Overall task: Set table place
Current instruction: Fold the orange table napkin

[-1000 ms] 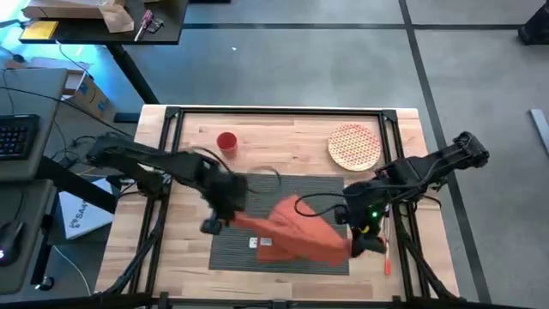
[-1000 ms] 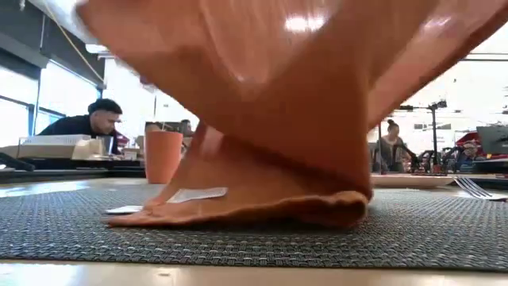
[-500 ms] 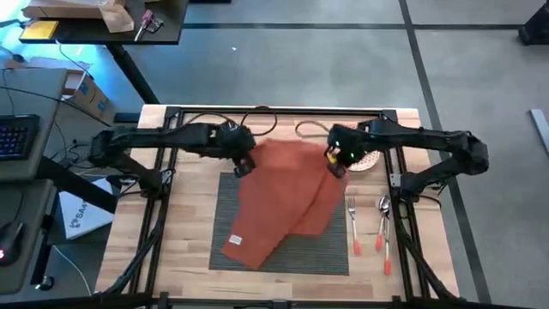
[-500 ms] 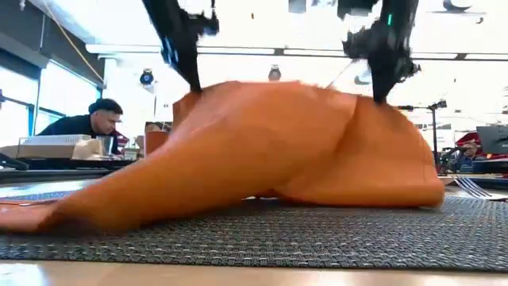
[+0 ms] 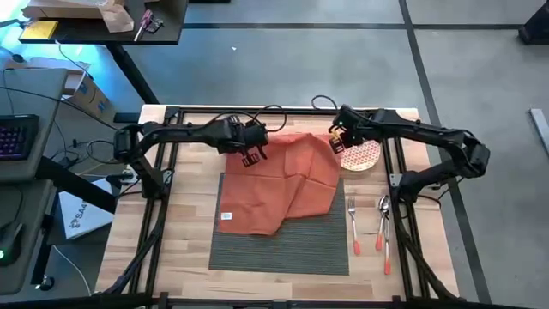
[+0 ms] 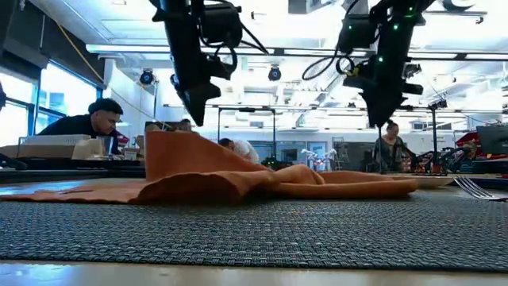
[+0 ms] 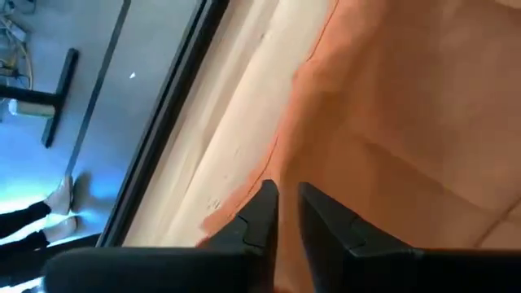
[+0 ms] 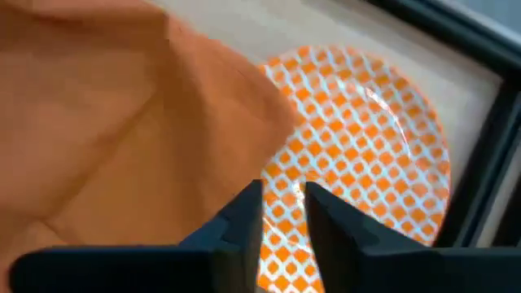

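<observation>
Rust-orange napkin [image 5: 287,183] across ribbed placemat [image 5: 296,243]

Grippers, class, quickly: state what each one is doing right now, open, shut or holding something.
Left gripper: nearly shut, empty, above the far left corner of the napkin.
Right gripper: nearly shut, empty, above the napkin's edge beside the patterned plate.
</observation>
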Available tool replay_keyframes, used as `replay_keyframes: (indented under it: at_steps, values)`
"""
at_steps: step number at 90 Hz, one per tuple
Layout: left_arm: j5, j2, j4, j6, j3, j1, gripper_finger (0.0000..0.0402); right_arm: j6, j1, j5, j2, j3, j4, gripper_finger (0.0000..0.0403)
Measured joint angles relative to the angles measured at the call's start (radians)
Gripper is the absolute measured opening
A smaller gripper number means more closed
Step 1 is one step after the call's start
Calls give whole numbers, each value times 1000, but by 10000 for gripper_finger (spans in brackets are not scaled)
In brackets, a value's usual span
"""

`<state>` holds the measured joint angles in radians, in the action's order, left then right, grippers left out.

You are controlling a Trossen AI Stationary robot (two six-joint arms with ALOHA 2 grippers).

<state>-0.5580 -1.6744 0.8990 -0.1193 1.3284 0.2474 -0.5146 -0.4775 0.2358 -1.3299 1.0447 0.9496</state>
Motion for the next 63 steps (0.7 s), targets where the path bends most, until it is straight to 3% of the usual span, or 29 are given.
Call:
replay_keyframes:
  at_steps: [14,26,31,38,47,63]
  values:
    - [18,48,100,0,114,-7,99,106,125,-207,66,-1,-57,164]
    - [179,103,122,-5,200,-68,113,206,324,-427,103,-48,-138,177]
    - [243,125,132,-7,227,-105,112,238,416,-472,104,-81,-182,178]
    - [320,154,139,-10,251,-168,107,254,541,-459,89,-139,-233,178]
    - [413,187,147,-28,274,-255,99,254,653,-353,47,-223,-356,178]
    - [504,213,158,-157,277,-399,88,249,716,-234,-63,-298,-576,178]
